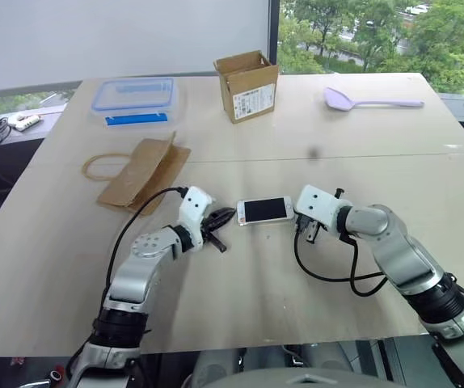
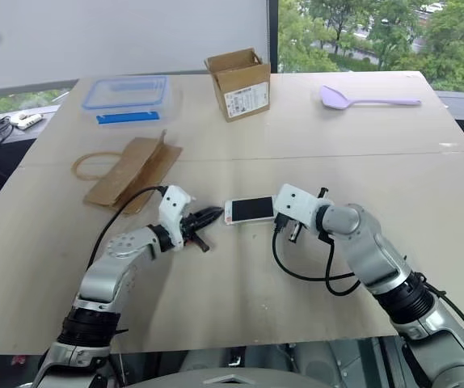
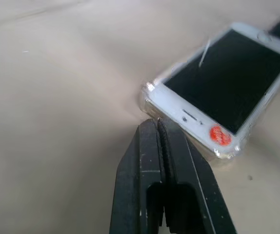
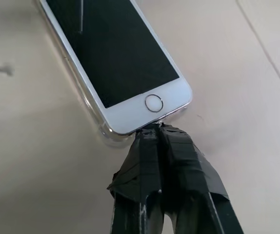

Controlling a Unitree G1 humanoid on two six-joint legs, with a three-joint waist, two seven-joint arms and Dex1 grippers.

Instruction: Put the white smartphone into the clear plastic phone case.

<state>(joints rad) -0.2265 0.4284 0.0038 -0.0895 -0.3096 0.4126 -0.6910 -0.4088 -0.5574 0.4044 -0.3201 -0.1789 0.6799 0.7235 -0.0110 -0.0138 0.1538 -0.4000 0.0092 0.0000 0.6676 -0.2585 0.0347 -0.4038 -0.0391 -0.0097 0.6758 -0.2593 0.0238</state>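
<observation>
The white smartphone [image 1: 265, 210] lies between two closed claws; left claw [image 1: 225, 217], right claw [image 4: 155, 127] touching its end.

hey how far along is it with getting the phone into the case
Mostly done: the white smartphone lies inside the clear plastic phone case, screen up. In hand: the closed right hand and left hand meet opposite ends. Left: confirming the corners are seated, then withdrawing.

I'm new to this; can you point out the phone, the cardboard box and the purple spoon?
phone [image 1: 265, 210], left eye view, middle of its screen.
box [image 1: 252, 96], left eye view, its labelled front.
spoon [image 1: 338, 99], left eye view, its bowl.
</observation>
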